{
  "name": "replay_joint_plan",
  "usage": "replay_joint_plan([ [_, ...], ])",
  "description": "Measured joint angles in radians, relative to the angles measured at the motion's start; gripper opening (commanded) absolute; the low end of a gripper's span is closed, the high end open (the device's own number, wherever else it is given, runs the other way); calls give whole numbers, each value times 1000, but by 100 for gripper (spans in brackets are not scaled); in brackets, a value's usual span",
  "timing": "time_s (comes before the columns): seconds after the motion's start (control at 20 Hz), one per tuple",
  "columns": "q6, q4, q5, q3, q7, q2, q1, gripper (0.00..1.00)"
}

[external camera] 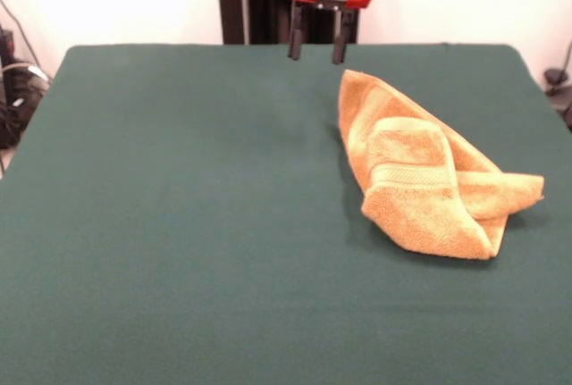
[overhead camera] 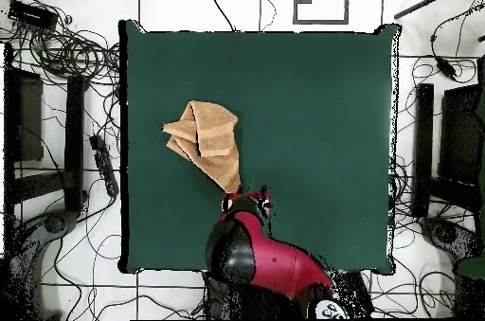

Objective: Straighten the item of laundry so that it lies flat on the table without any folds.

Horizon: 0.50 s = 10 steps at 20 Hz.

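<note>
The orange-tan towel (external camera: 420,175) lies crumpled and folded over itself on the dark green table (external camera: 179,224), right of centre in the front view. Its woven band stripe faces the front. One pointed corner reaches toward the far edge. In the overhead view the towel (overhead camera: 206,137) lies left of centre. My gripper (external camera: 317,50) hangs open and empty at the table's far edge, just left of the towel's far corner. In the overhead view the gripper (overhead camera: 246,200) is at the towel's corner nearest the robot base.
Cables and dark stands (overhead camera: 57,99) crowd the floor beside the table. More equipment (overhead camera: 445,147) stands on the other side. The robot's pedestal (external camera: 255,1) rises behind the far edge.
</note>
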Motion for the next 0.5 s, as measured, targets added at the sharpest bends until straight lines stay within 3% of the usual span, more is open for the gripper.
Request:
replay_joint_plan([
  [0.5,50,0,-35,-22,0,-33,-25,100],
])
